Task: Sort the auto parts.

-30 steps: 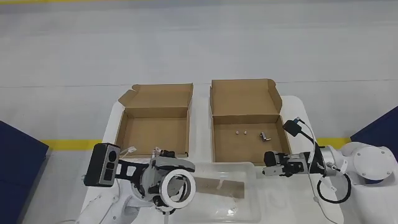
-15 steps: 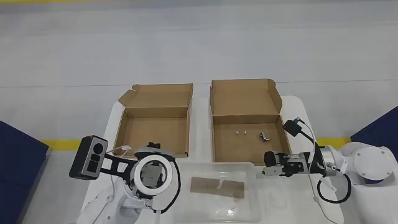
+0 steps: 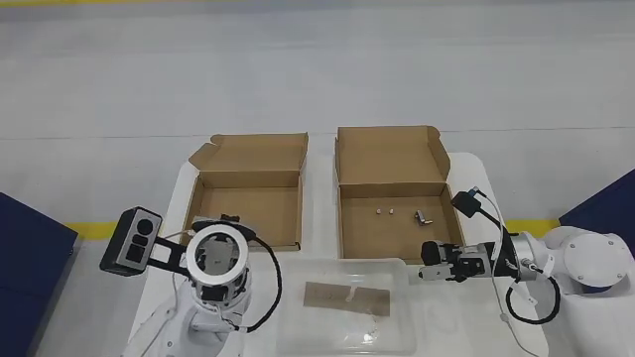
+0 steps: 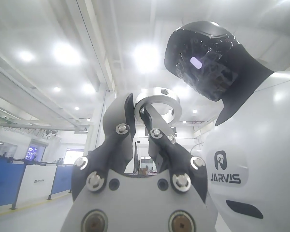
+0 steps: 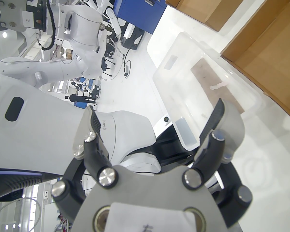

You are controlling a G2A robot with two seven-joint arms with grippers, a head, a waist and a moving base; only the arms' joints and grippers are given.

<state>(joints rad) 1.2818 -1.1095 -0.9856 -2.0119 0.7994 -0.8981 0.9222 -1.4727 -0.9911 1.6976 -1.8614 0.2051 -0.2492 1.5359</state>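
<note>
My left gripper (image 4: 137, 112) points up and is shut on a silver metal ring (image 4: 159, 103) with a small hole in its rim. In the top view the left gripper (image 3: 218, 256) sits near the table's front left, just in front of the left cardboard box (image 3: 248, 210). The right gripper (image 3: 429, 255) rests beside the right end of the clear plastic bin (image 3: 392, 268). In the right wrist view the right gripper (image 5: 157, 119) is open with nothing between its fingers. Three small metal parts (image 3: 424, 218) lie in the right cardboard box (image 3: 397, 233).
The clear bin (image 5: 232, 73) holds a brown liner and a few small pieces (image 3: 369, 337). Both cardboard boxes stand open with their lids raised at the back. The table's white edge (image 3: 179, 193) runs close along the left box.
The left arm has swung left and away from the bin's left end, toward the front of the left box. The right arm has stayed put.
</note>
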